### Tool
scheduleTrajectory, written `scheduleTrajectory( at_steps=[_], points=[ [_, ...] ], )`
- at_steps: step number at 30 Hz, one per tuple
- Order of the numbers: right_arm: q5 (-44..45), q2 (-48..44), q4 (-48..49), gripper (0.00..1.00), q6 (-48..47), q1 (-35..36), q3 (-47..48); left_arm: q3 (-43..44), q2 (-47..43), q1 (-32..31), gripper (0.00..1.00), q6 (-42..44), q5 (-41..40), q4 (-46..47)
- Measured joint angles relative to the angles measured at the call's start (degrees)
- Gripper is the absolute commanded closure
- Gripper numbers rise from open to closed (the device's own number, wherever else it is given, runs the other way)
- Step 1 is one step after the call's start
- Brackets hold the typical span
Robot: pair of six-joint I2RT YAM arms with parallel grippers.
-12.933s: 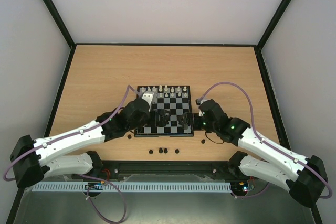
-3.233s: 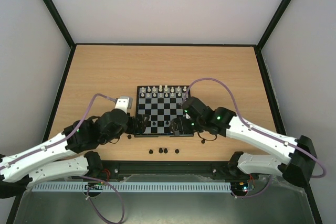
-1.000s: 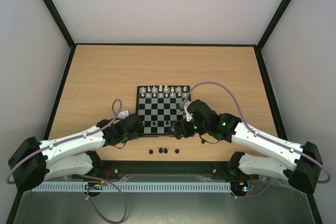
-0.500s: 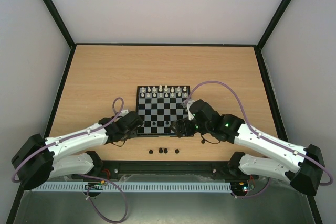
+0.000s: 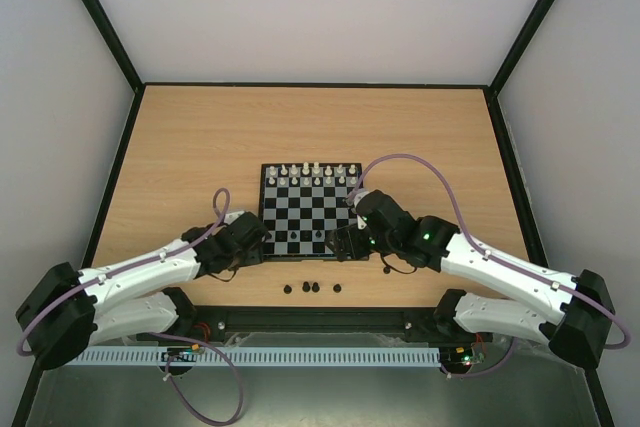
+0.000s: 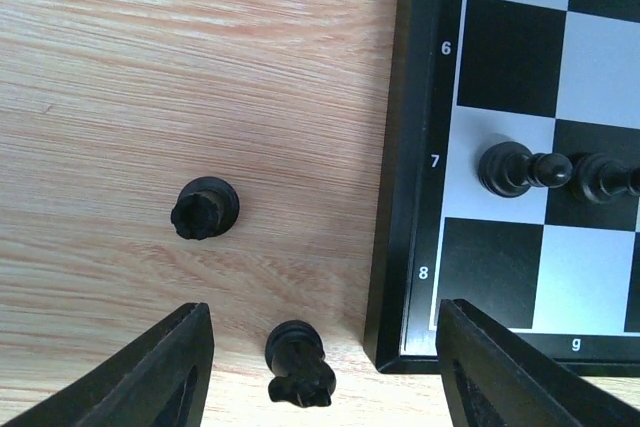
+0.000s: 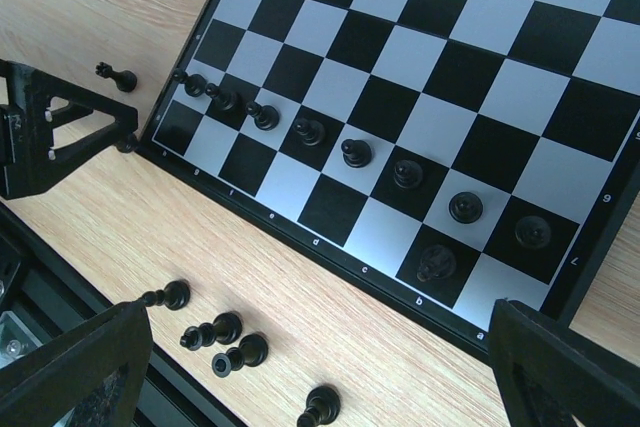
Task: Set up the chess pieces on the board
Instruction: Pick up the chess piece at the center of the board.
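Left end effector (image 6: 322,337), fingers apart, hangs over a black chess piece (image 6: 298,363) just beside the board (image 6: 402,197).

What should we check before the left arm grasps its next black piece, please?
1. Left end effector open: ok.
2. Black piece lined up between its fingers: ok.
3. That piece upright: ok.
4. One finger clear of the board corner: cannot tell.
5. Corner squares on rank 8 free: ok.
6. Right end effector open and empty: ok.
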Motion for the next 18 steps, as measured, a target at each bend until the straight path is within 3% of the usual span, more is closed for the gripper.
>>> scheduleTrajectory(
  at_steps=[5,18],
  points=[
    [0.07,0.35,-0.22,0.07,-0.02,0.00,0.00,-0.83,-0.52,0.00,0.53,-0.55,0.42,0.17],
    [0.02,0.39,-0.22,0.07,-0.02,0.00,0.00,-1.81,-0.44,0.00,0.65,-1.18,1.01,0.31]
  ],
)
